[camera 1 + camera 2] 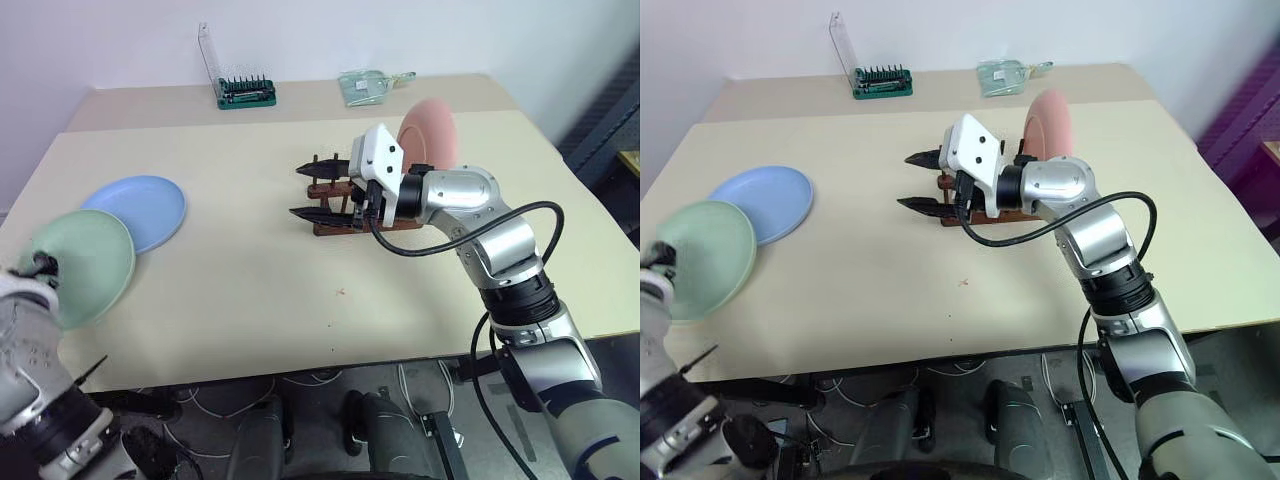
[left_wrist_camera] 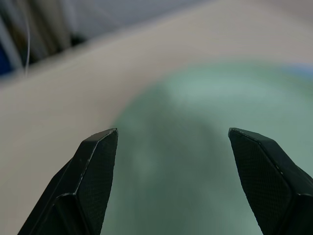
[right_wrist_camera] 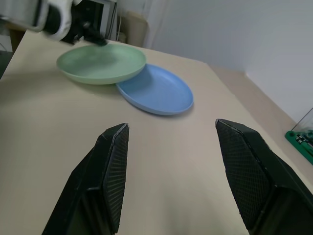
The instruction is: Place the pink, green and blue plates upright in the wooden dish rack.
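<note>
While green plate (image 1: 85, 262) overlaps blue plate (image 1: 140, 210), pink plate (image 1: 430, 132) stands upright

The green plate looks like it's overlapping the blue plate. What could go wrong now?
The green plate is inside the table edge and overlaps the blue plate. The open left gripper sits right at it, so a nudge might shift it on the table or drag the blue plate along.

The right gripper hangs open by the wooden dish rack, where the pink plate stands. A bump there could knock that plate over.
</note>
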Available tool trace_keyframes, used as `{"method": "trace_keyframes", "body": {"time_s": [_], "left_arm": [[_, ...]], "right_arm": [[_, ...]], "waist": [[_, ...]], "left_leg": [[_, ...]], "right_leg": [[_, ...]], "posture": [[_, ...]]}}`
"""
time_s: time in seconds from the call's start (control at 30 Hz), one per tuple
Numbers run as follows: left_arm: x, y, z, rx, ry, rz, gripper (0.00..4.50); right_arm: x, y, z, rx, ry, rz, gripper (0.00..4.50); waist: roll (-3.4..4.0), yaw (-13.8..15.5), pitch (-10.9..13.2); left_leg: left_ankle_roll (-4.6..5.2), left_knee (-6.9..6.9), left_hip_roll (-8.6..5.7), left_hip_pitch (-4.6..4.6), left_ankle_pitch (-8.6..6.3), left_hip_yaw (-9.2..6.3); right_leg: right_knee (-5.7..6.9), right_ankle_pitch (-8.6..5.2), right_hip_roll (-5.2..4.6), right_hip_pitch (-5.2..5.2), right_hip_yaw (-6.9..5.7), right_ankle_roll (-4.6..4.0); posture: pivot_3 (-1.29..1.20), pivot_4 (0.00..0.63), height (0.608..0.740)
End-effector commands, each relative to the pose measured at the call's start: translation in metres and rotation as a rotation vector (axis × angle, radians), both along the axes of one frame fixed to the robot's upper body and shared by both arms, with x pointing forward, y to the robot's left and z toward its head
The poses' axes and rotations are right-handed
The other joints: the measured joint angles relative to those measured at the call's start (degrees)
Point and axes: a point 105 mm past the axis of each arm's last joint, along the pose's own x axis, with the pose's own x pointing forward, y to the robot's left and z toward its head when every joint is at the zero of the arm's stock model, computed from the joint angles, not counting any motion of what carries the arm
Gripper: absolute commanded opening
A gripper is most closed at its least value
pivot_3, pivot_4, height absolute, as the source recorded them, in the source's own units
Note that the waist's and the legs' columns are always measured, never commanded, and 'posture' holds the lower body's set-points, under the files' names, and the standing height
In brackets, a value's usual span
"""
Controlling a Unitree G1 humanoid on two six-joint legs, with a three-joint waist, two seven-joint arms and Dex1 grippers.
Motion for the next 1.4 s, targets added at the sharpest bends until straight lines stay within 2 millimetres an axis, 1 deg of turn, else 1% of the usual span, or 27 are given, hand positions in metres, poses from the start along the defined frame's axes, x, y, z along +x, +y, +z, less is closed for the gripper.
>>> {"method": "trace_keyframes", "body": {"time_s": [0.03, 0.13, 0.27, 0.33, 0.4, 0.43, 0.5, 0.57, 0.63, 0.7, 0.73, 0.8, 0.87, 0.9, 0.97, 1.0, 1.1, 1.2, 1.27, 1.4], "left_arm": [[-0.013, -0.008, 0.000, -0.045, -0.036, 0.021, 3.70], [-0.020, -0.009, -0.020, -0.148, -0.045, 0.069, 3.70], [-0.019, -0.011, -0.030, -0.166, -0.033, 0.068, 3.70], [-0.015, -0.013, -0.034, -0.170, -0.022, 0.057, 3.19], [-0.012, -0.014, -0.034, -0.161, -0.021, 0.045, 2.40], [-0.010, -0.015, -0.032, -0.152, -0.029, 0.033, 2.40], [0.003, -0.021, -0.014, -0.103, -0.116, -0.032, 2.40], [0.011, -0.025, 0.002, -0.055, -0.186, -0.079, 2.40], [0.013, -0.026, 0.023, 0.004, -0.285, -0.097, 2.40], [0.010, -0.024, 0.038, 0.048, -0.360, -0.087, 2.40], [0.005, -0.021, 0.045, 0.063, -0.404, -0.068, 2.62], [-0.009, -0.010, 0.054, 0.092, -0.461, 0.011, 3.24], [-0.023, 0.001, 0.058, 0.105, -0.486, 0.098, 4.26], [-0.030, 0.007, 0.056, 0.113, -0.476, 0.139, 4.44], [-0.045, 0.015, 0.049, 0.104, -0.454, 0.218, 4.44], [-0.049, 0.016, 0.040, 0.078, -0.433, 0.234, 4.44], [-0.054, 0.014, 0.018, 0.007, -0.364, 0.233, 4.44], [-0.046, 0.004, -0.010, -0.090, -0.258, 0.171, 4.44], [-0.038, -0.005, -0.022, -0.141, -0.208, 0.118, 4.44], [-0.026, -0.018, -0.032, -0.225, -0.187, 0.061, 4.44]], "right_arm": [[-0.003, 0.004, 0.007, 0.010, -0.044, 0.019, 2.87], [-0.001, 0.005, 0.005, 0.010, -0.041, 0.013, 2.87], [0.000, 0.004, 0.002, 0.008, -0.040, 0.000, 2.87], [0.000, 0.003, 0.000, 0.005, -0.040, -0.006, 2.87], [0.000, 0.003, -0.001, 0.005, -0.040, -0.010, 2.87], [0.000, 0.002, -0.001, 0.005, -0.041, -0.012, 2.87], [0.001, 0.002, -0.002, 0.007, -0.044, -0.019, 2.87], [0.001, 0.001, -0.003, 0.006, -0.046, -0.023, 2.87], [0.001, 0.001, -0.003, 0.005, -0.049, -0.025, 2.87], [0.002, 0.001, -0.004, 0.005, -0.051, -0.025, 2.87], [0.002, 0.001, -0.004, 0.005, -0.052, -0.025, 2.87], [0.002, 0.001, -0.004, 0.004, -0.054, -0.022, 2.87], [0.002, 0.001, -0.005, 0.003, -0.054, -0.018, 2.87], [0.003, 0.002, -0.005, 0.004, -0.053, -0.017, 2.87], [0.003, 0.003, -0.007, 0.002, -0.050, -0.010, 2.87], [0.003, 0.003, -0.007, 0.001, -0.048, -0.007, 2.87], [0.003, 0.005, -0.009, 0.000, -0.046, 0.004, 2.87], [0.003, 0.007, -0.009, 0.001, -0.045, 0.013, 2.87], [0.003, 0.008, -0.009, 0.002, -0.046, 0.017, 2.87], [0.003, 0.009, -0.009, 0.004, -0.049, 0.017, 2.87]], "waist": [[-0.03, 0.1, 0.0], [-0.03, 0.2, 0.0], [-0.02, 0.3, 0.0], [0.00, 0.3, 0.0], [0.00, 0.3, 0.0], [0.00, 0.3, 0.0], [0.00, 0.3, 0.0], [-0.04, 0.5, 0.0], [-0.06, 0.6, 0.0], [-0.07, 0.5, 0.0], [-0.08, 0.5, 0.0], [-0.08, 0.4, 0.0], [-0.08, 0.2, 0.0], [-0.08, 0.2, 0.0], [-0.08, 0.2, 0.0], [-0.08, 0.2, 0.0], [-0.10, 0.4, 0.0], [-0.12, 0.8, 0.0], [-0.12, 0.8, 0.0], [-0.08, 0.8, 0.0]], "left_leg": [[-0.01, 0.00, 0.01, 0.00, 0.00, 0.01], [-0.01, 0.00, 0.01, 0.02, 0.00, 0.02], [-0.01, -0.02, 0.02, 0.05, 0.00, 0.04], [-0.01, -0.03, 0.02, 0.06, -0.01, 0.06], [-0.01, -0.04, 0.02, 0.08, -0.01, 0.06], [-0.02, -0.04, 0.02, 0.08, -0.01, 0.07], [-0.02, -0.04, 0.02, 0.08, -0.01, 0.08], [-0.11, -0.04, 0.03, 0.07, -0.06, 0.07], [-0.15, -0.04, 0.03, 0.07, -0.08, 0.07], [-0.16, -0.04, 0.03, 0.06, -0.09, 0.08], [-0.15, -0.04, 0.03, 0.06, -0.09, 0.08], [-0.14, -0.04, 0.04, 0.04, -0.08, 0.08], [-0.14, -0.05, 0.06, 0.04, -0.08, 0.08], [-0.11, -0.05, 0.06, 0.04, -0.06, 0.08], [-0.05, -0.06, 0.07, 0.05, -0.03, 0.08], [-0.04, -0.06, 0.06, 0.04, -0.02, 0.09], [-0.04, -0.06, 0.06, 0.04, -0.02, 0.09], [-0.16, -0.04, 0.06, 0.04, -0.09, 0.06], [-0.18, -0.03, 0.06, 0.04, -0.11, 0.06], [-0.19, -0.04, 0.06, 0.03, -0.11, 0.07]], "right_leg": [[-0.01, -0.01, 0.00, 0.00, 0.00, 0.00], [0.00, -0.03, 0.01, 0.00, 0.00, -0.06], [0.00, -0.03, 0.02, 0.00, 0.01, -0.09], [0.00, -0.07, 0.02, 0.00, 0.01, -0.14], [0.00, -0.09, 0.02, 0.00, 0.01, -0.17], [0.00, -0.10, 0.02, 0.00, 0.01, -0.16], [0.00, -0.10, 0.01, 0.00, 0.02, -0.17], [-0.01, -0.10, 0.02, 0.00, 0.01, -0.18], [-0.03, -0.10, 0.01, 0.00, 0.01, -0.20], [-0.04, -0.10, 0.01, 0.00, 0.01, -0.21], [-0.04, -0.09, 0.01, -0.01, 0.01, -0.23], [-0.04, -0.09, 0.01, -0.02, 0.01, -0.23], [-0.04, -0.09, 0.02, -0.03, 0.01, -0.23], [-0.04, -0.09, 0.03, -0.03, 0.02, -0.22], [-0.04, -0.08, 0.04, -0.03, 0.02, -0.22], [-0.04, -0.09, 0.04, -0.03, 0.02, -0.21], [-0.06, -0.11, 0.03, -0.03, 0.01, -0.18], [-0.09, -0.17, 0.03, -0.01, 0.01, -0.14], [-0.13, -0.18, 0.02, 0.01, 0.00, -0.15], [-0.15, -0.18, 0.01, -0.01, 0.00, -0.16]], "posture": [[0.00, 0.150, 0.730], [0.00, 0.150, 0.730], [0.00, 0.150, 0.730], [0.00, 0.150, 0.730], [0.00, 0.150, 0.730], [0.00, 0.150, 0.730], [0.00, 0.150, 0.730], [0.00, 0.150, 0.730], [0.00, 0.150, 0.730], [0.00, 0.150, 0.730], [0.00, 0.150, 0.730], [0.00, 0.150, 0.730], [0.00, 0.150, 0.730], [0.00, 0.150, 0.730], [0.00, 0.150, 0.730], [0.00, 0.150, 0.730], [0.00, 0.150, 0.730], [0.00, 0.150, 0.730], [0.00, 0.150, 0.730], [0.00, 0.150, 0.730]]}}
